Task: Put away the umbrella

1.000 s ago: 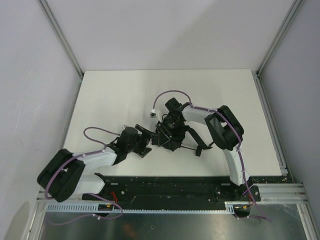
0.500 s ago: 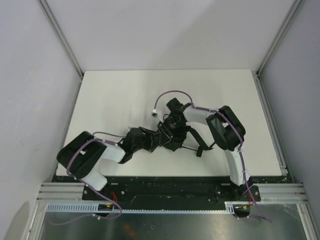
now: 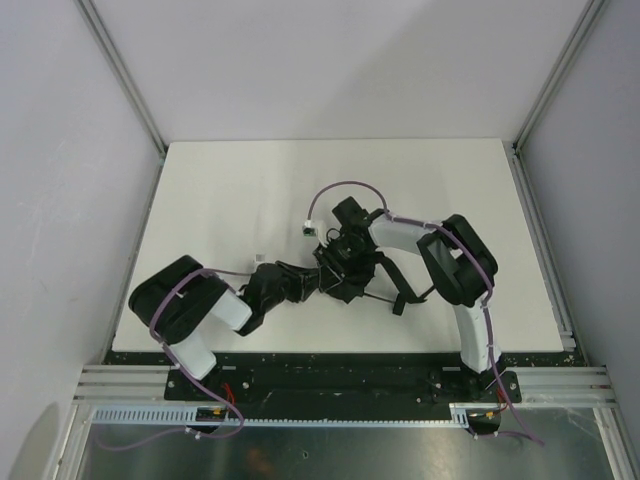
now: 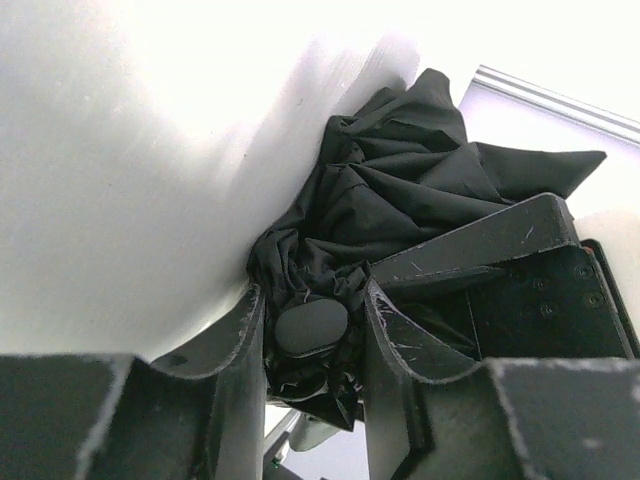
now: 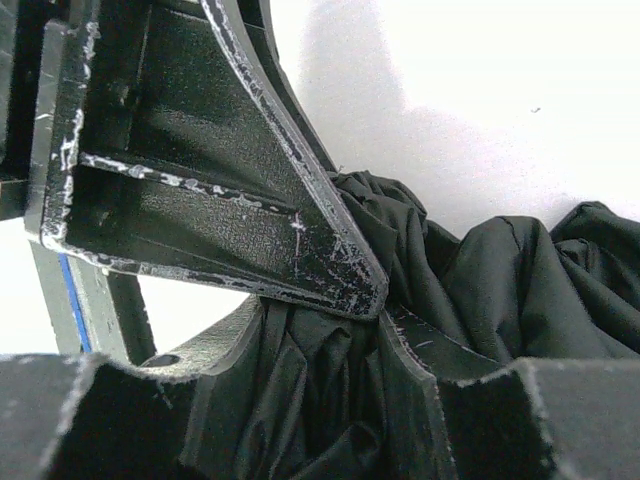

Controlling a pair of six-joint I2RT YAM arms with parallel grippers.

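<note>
Umbrella (image 4: 400,190) cloth is bunched over the desk (image 3: 220,190), grasped between the left fingers (image 4: 240,340) and likewise clamped between the right fingers (image 5: 440,365), which are crowded just beside them. If opposing pulls are applied, the loose fabric could be torn or slipped free.

The umbrella (image 4: 400,190) lies on the table (image 3: 250,190), its cloth between my left claw's (image 4: 312,292) fingers, and my right claw's (image 5: 320,340) opposite.

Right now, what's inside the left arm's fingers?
Bunched black umbrella fabric and a small dark oval piece sit pinched between the left fingers. Folds cover whatever lies deeper, so I cannot see a handle or shaft.
</note>
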